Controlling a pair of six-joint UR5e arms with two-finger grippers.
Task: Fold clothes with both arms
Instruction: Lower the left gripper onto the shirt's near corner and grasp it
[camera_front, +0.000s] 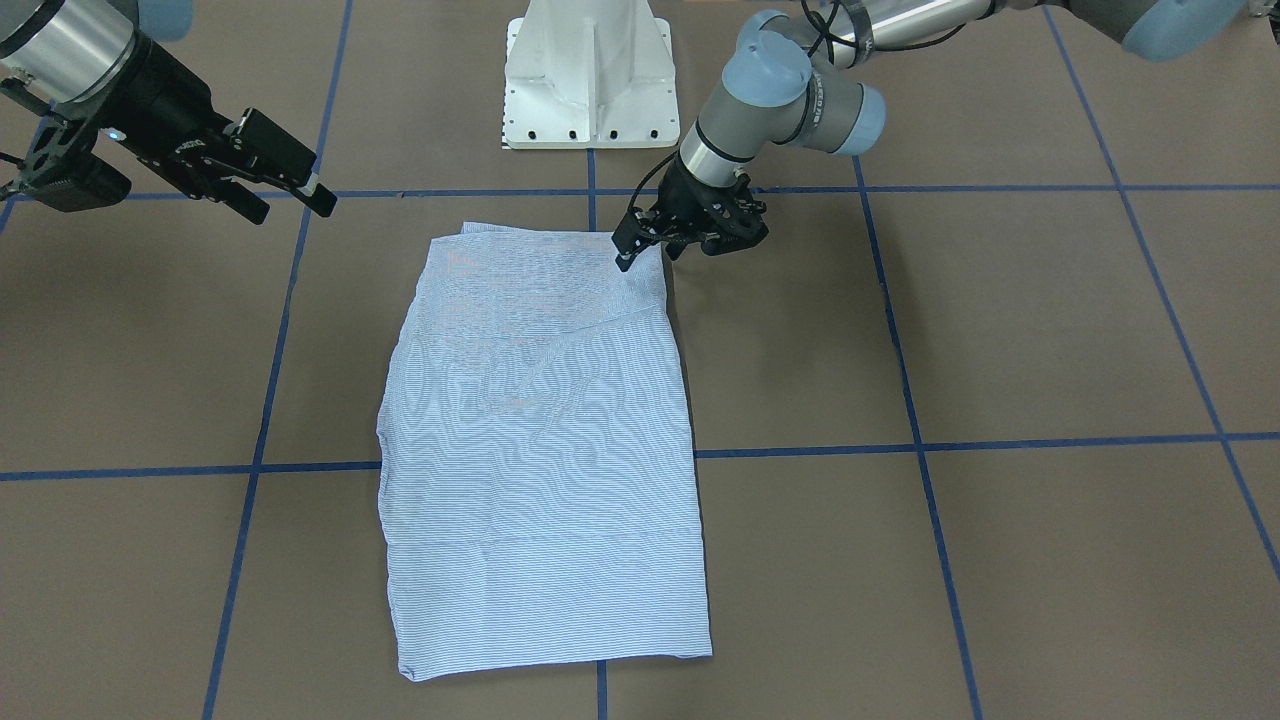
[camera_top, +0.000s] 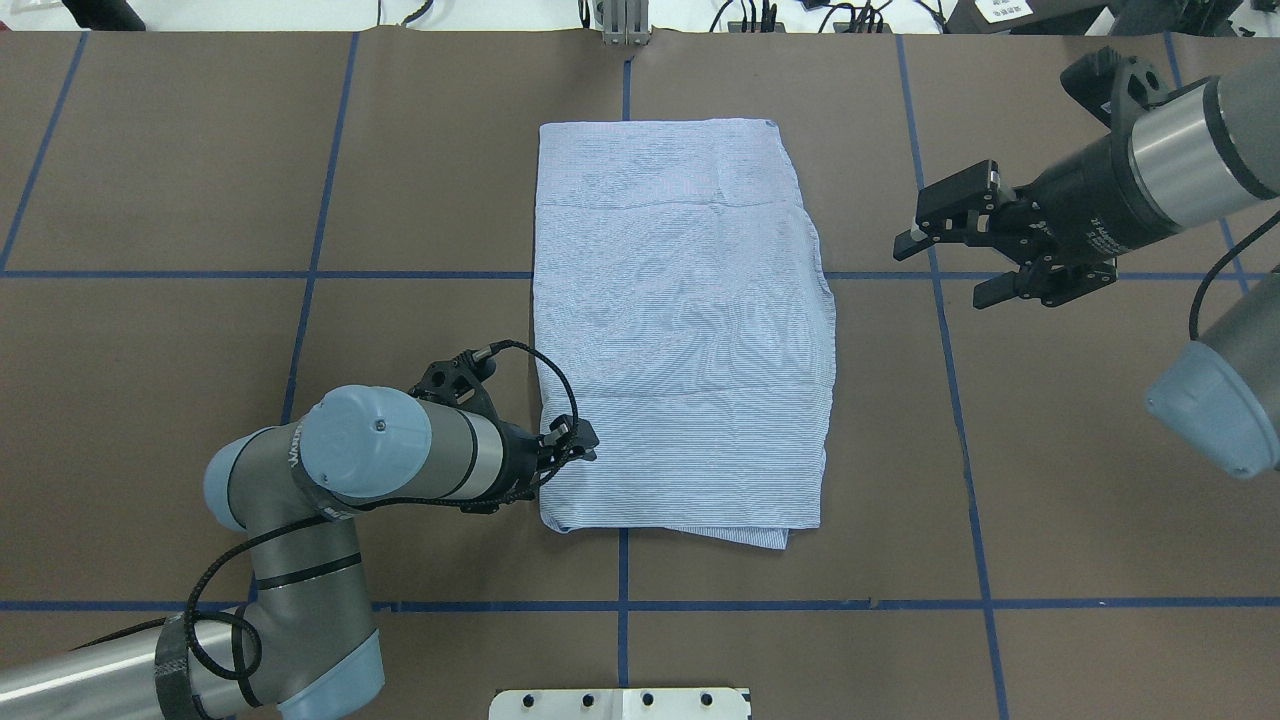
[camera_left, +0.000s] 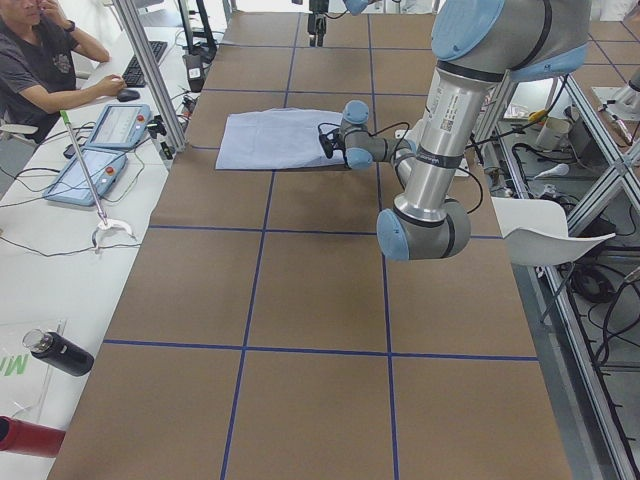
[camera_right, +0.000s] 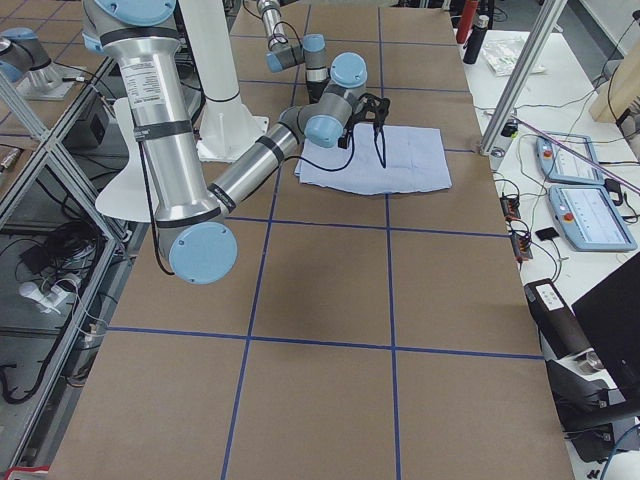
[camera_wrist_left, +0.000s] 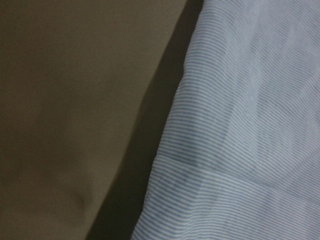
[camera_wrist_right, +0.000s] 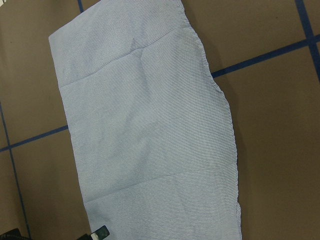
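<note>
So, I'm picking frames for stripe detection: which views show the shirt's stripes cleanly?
Front-facing and overhead views: wavy moiré swirls across the shirt, stripes unreliable. Left wrist view: dim and soft, dark shadow along the shirt's edge, yet stripes read. Right wrist view: evenly lit, stripes cleanest. Side views: shirt too small for stripes.

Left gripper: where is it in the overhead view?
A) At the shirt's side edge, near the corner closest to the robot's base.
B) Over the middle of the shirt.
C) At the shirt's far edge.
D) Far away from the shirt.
A: the left gripper sits at the shirt's left edge, just above its near corner.
</note>
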